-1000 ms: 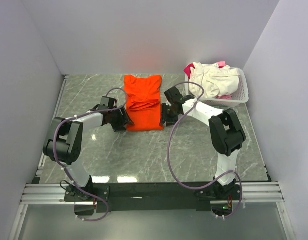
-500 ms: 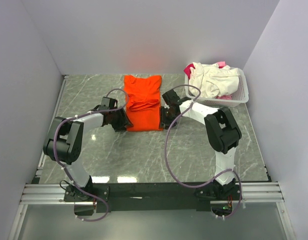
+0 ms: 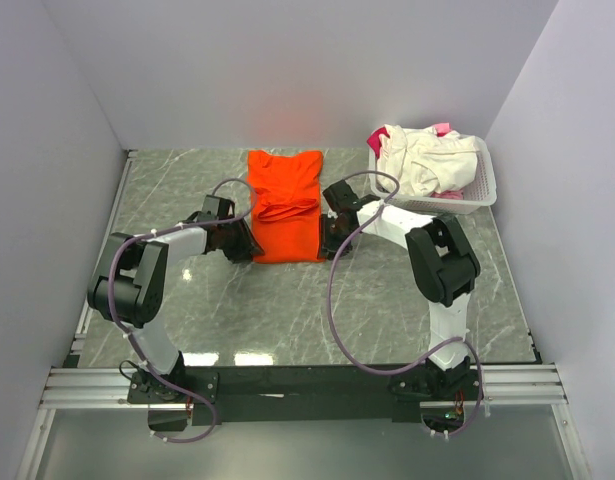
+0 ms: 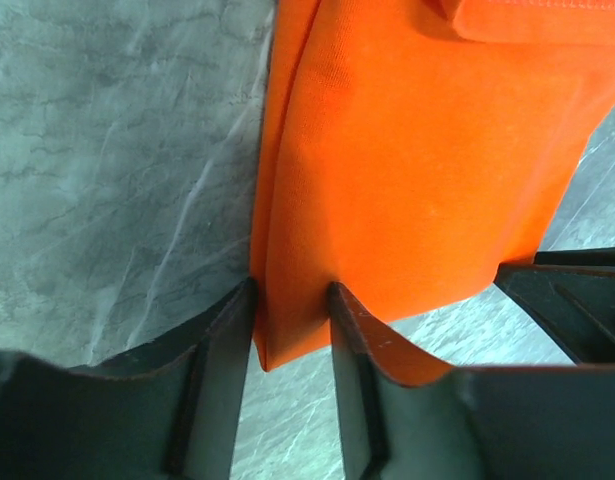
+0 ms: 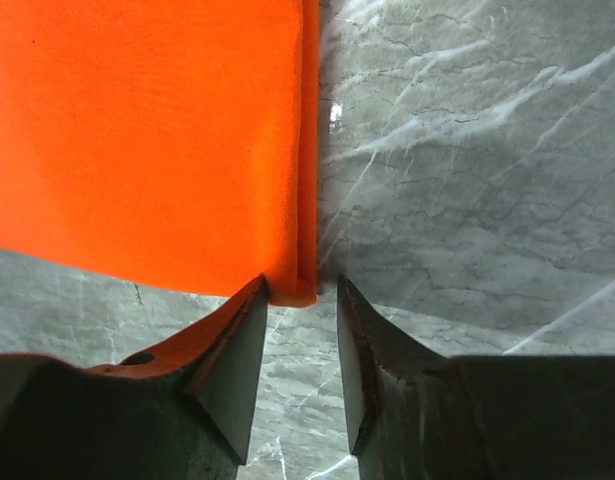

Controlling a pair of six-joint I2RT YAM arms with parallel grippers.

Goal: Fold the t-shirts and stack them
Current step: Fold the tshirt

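High rear view looks down; both close wrist views seemingly share the orange t-shirt.

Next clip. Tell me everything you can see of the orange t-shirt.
The orange t-shirt is plain, bright orange soft cloth, folded into a tall rectangle lying flat on the marbled table. Its far part is rumpled, with a fold bunched across the middle; its near part is smooth. The left hand straddles its near left corner, cloth filling the gap. The right hand straddles the near right corner, table showing beside the cloth. It lies apart from the white basket.
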